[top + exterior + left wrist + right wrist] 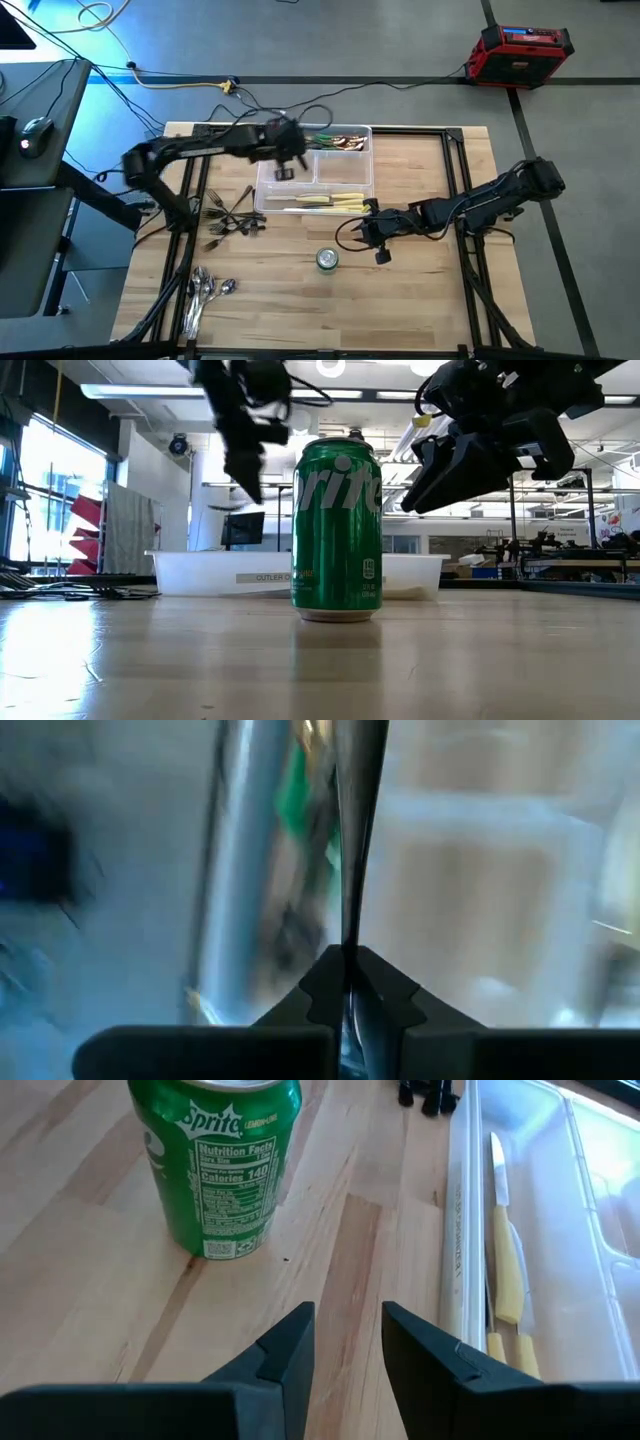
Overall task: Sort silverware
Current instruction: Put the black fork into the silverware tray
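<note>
The left gripper point(284, 170) hangs above the clear tray point(267, 192) near the surface's point(420, 300) far edge, its fingers point(320, 995) closed on a slim dark utensil point(355, 840). The right gripper point(378, 238), fingers point(290, 1345) parted and empty, hovers beside the tray's near edge, close to a green can point(327, 260). Cream-handled knives point(330, 201) lie in the tray's near compartment, green-handled pieces point(335, 141) in its far one. Dark forks point(232, 218) lie left of the tray; spoons point(205, 292) lie toward the near left corner.
</note>
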You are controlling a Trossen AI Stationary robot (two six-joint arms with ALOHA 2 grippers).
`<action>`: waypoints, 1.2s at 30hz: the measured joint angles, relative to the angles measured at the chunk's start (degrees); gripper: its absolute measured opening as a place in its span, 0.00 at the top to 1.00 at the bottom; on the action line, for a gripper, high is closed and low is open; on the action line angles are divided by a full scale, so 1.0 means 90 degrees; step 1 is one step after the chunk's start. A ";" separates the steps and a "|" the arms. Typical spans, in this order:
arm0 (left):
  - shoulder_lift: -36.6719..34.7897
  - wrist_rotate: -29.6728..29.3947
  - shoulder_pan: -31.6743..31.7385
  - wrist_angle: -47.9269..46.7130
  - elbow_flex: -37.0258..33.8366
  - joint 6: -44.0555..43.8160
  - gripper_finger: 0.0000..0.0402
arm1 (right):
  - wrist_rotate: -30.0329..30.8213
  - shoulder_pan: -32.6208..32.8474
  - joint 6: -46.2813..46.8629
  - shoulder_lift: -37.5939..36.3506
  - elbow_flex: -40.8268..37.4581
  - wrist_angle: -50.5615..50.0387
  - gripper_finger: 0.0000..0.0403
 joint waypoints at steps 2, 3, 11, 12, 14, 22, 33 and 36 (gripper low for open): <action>0.0490 -0.0001 0.0260 0.0568 0.0183 0.1027 1.00 | 0.0000 0.0000 0.0011 0.0000 0.0000 -0.0028 0.75; 0.0734 0.0004 0.0387 0.0766 0.0278 0.1462 1.00 | 0.0000 0.0002 0.0053 0.0000 0.0000 -0.0052 0.75; 0.2289 0.0034 0.1181 0.0683 0.0866 0.2828 1.00 | -0.0002 0.0000 0.0329 0.0000 0.0000 -0.0261 0.75; 0.2385 0.0032 0.1234 0.0665 0.0867 0.2837 1.00 | -0.0002 0.0000 0.0356 0.0000 0.0000 -0.0300 0.75; 0.2529 -0.0020 0.1315 0.0654 0.0867 0.2829 1.00 | 0.0000 0.0000 0.0409 0.0000 0.0000 -0.0391 0.75; 0.2471 -0.0366 0.1415 0.0117 0.0876 0.2646 0.92 | 0.0044 0.0000 0.0203 0.0000 0.0000 -0.0414 0.75; 0.1438 -0.1141 0.1024 -0.2781 0.0876 -0.0342 0.77 | 0.0044 0.0000 0.0120 0.0000 0.0000 -0.0392 0.75; 0.0836 -0.1091 0.0691 -0.3609 0.0830 -0.1469 0.77 | 0.0044 0.0000 0.0187 0.0000 0.0000 -0.0395 0.75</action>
